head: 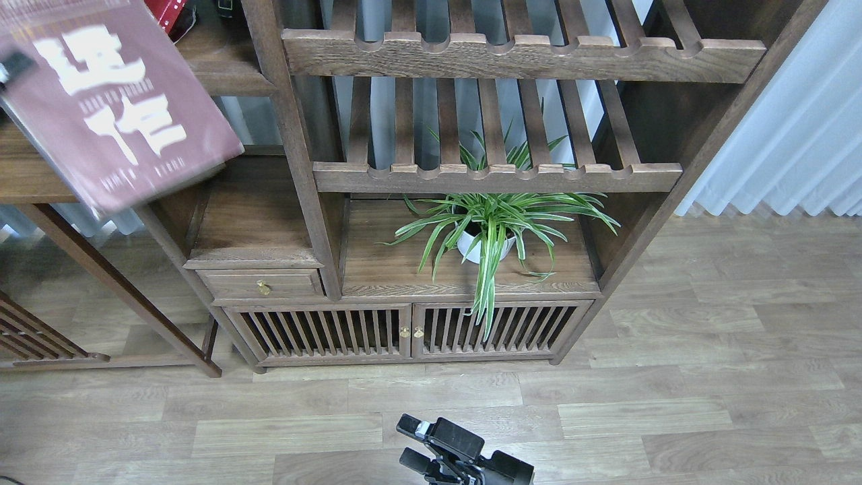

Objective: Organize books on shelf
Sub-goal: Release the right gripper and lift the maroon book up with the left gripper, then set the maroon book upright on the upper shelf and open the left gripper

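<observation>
Your maroon book sits high at the far left of the head view, tilted, its long axis running from upper left down to lower right, with its lower right corner hanging out over the edge of the flat dark-brown shelf that shows beneath it. At its left edge, right where the picture ends, a small dark piece overlaps the cover; that may be your left gripper pinching the book, but so little of it shows that you cannot tell how its fingers stand or whether it truly has hold. Your right gripper is low at the bottom centre, over the floor, well apart from the book and holding nothing; its two fingers point up and left with a gap between them. So the book lies up and far left of that right arm, and the left side is clearly nearer. A red object peeks out on the upper shelf, just beside the book's top corner.
</observation>
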{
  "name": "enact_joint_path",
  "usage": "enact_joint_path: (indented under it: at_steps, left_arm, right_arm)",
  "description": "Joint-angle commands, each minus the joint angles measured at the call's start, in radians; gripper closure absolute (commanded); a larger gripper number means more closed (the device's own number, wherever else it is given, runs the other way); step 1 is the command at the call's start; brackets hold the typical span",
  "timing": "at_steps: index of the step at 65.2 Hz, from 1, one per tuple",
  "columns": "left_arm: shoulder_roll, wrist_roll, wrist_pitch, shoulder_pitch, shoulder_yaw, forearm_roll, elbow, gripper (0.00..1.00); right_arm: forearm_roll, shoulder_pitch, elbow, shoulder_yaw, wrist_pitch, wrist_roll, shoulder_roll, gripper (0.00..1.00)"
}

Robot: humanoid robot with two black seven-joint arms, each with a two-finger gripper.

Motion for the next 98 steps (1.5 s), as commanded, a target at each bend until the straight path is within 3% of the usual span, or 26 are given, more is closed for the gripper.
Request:
enact_joint_path:
  at_steps: [1,17,33,42,65,80,91,98]
  left_arm:
    - [0.053,0.018,0.0,-0.092,-0.005,0.156,0.082,0.99]
    - [0.054,0.018,0.0,-0.334,0.045,0.446,0.217,0.98]
    - [0.05,0.018,0.0,-0.665,0.347,0.474,0.313,0.98]
    - [0.013,0.018,0.0,-0.794,0.471,0.479,0.376,0.98]
    - [-0.165,0.018,0.0,-0.943,0.541,0.598,0.557,0.98]
    - [-0.242,0.018,0.0,-0.955,0.544,0.644,0.628,0.98]
    - [-0.288,0.018,0.0,-0.961,0.564,0.652,0.674,0.97]
    - [-0.357,0.018,0.0,-0.987,0.567,0.653,0.792,0.97]
  right_arm:
    - [0.0,0.002,0.0,0.0,0.0,0.005,0.006,0.01]
    - [0.0,0.003,-0.002,0.015,0.0,0.006,0.019,0.01]
    - [0.0,0.011,-0.002,0.017,0.0,0.006,0.033,0.02]
    - [0.002,0.016,-0.002,0.017,0.0,0.008,0.035,0.01]
    - [0.002,0.019,-0.002,0.018,0.0,0.008,0.036,0.01]
    - [0.002,0.042,-0.002,0.02,0.0,0.011,0.072,0.01]
    - [0.002,0.049,0.0,0.02,0.0,0.044,0.087,0.01]
    - [0.002,0.055,0.0,0.02,0.0,0.048,0.101,0.01]
